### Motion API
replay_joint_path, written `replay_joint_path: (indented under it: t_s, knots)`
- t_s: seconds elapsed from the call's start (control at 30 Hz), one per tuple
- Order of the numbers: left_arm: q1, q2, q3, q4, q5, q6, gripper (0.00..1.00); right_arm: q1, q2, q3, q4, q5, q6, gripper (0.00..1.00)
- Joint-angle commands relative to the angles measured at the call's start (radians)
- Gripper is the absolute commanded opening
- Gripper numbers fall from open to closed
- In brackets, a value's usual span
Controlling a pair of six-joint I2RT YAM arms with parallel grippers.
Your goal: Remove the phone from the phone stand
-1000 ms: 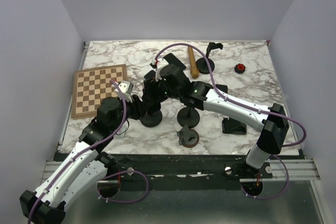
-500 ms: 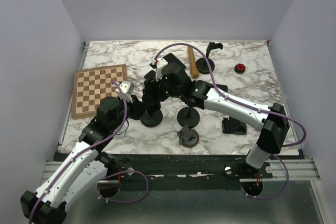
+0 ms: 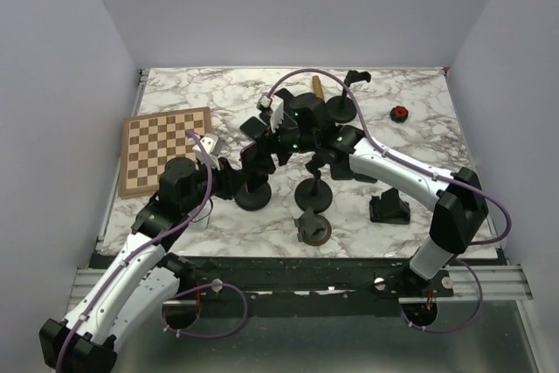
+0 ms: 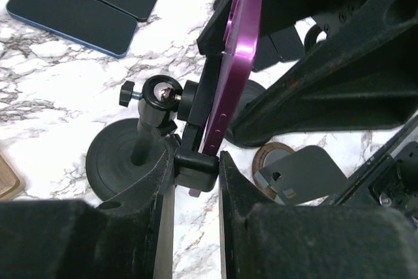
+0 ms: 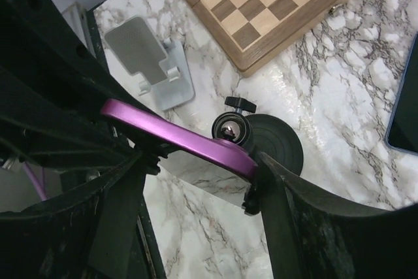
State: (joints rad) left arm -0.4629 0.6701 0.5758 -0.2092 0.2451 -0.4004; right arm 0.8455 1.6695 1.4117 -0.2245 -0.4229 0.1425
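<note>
The purple phone (image 4: 238, 63) sat edge-on in the cradle of the phone stand (image 4: 145, 122), leaning rather than upright, its lower edge seated in the stand's bottom clamp. The stand stood on its round black base near the middle of the marble table (image 3: 201, 93), just right of the chessboard (image 3: 166, 150), with a ball joint and a small thumbscrew at the top of its short post

The left gripper (image 4: 196, 163) was narrowed onto the stand's bottom clamp, with a finger (image 4: 160, 181) against each side of it, just below the phone. The right gripper (image 5: 199, 161) came in from the right above the stand, its jaws spread wide along the phone's purple edge. One of its fingers (image 5: 274, 200) touched the phone's end. The other end ran past the opposite fingertip into shadow, and that grip had not yet closed on the phone

Beyond the stand, two dark phones (image 4: 72, 14) lay flat side by side on the marble. A brown disc (image 4: 269, 161) with a grey tab lay just beside the stand's base. A small grey holder (image 5: 147, 63) stood near the chessboard's corner. A second black stand (image 3: 313, 194) stood to the right of the first, a black block (image 3: 390, 209) further right, and a small red thing (image 3: 399, 113) near the table's far right side
</note>
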Motion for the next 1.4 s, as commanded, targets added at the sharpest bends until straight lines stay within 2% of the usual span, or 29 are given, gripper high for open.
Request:
replay_joint_path:
  t_s: [0.0, 0.13, 0.27, 0.3, 0.37, 0.47, 0.53, 0.67, 0.73, 0.9, 1.07, 1.13, 1.27, 1.37]
  knots:
    - [0.039, 0.01, -0.026, -0.046, 0.147, -0.009, 0.0, -0.05, 0.002, -0.016, 0.057, -0.258, -0.082, 0.01]
    - [0.089, 0.013, -0.031, -0.048, 0.215, -0.008, 0.0, -0.077, 0.02, 0.025, 0.06, -0.28, -0.071, 0.01]
    - [0.096, 0.015, -0.041, -0.002, 0.242, -0.041, 0.0, -0.076, 0.06, 0.078, 0.025, -0.179, 0.018, 0.01]
    - [0.096, 0.018, -0.045, 0.02, 0.259, -0.053, 0.0, -0.072, 0.05, 0.069, 0.03, -0.136, 0.052, 0.07]
    - [0.096, 0.025, -0.049, 0.058, 0.276, -0.074, 0.0, -0.062, 0.019, 0.039, 0.041, -0.08, 0.102, 0.33]
    - [0.096, 0.023, -0.054, 0.076, 0.273, -0.086, 0.0, -0.052, -0.04, 0.013, 0.019, 0.017, 0.15, 0.8]
    - [0.096, 0.015, -0.06, 0.071, 0.244, -0.086, 0.0, -0.049, -0.073, 0.013, -0.038, 0.1, 0.171, 0.99]
    - [0.095, -0.004, -0.07, 0.077, 0.216, -0.101, 0.0, -0.026, -0.12, -0.01, -0.1, 0.228, 0.249, 1.0]
    - [0.095, 0.002, -0.068, 0.085, 0.222, -0.12, 0.06, 0.013, -0.142, -0.023, -0.127, 0.312, 0.278, 1.0]
    - [0.095, 0.001, -0.062, 0.073, 0.245, -0.156, 0.43, 0.156, -0.182, -0.029, -0.186, 0.559, 0.353, 1.0]
    - [0.095, -0.058, -0.028, -0.048, 0.161, -0.124, 0.65, 0.249, -0.179, -0.008, -0.234, 0.808, 0.442, 1.0]
    - [0.096, -0.098, -0.018, -0.088, 0.131, -0.115, 0.73, 0.261, -0.175, -0.007, -0.226, 0.839, 0.45, 1.0]
    - [0.096, -0.169, 0.014, -0.183, 0.078, -0.098, 0.78, 0.283, -0.169, -0.011, -0.207, 0.888, 0.429, 1.0]
    - [0.097, -0.228, 0.043, -0.28, -0.033, -0.1, 0.8, 0.312, -0.162, -0.005, -0.203, 0.931, 0.423, 1.0]
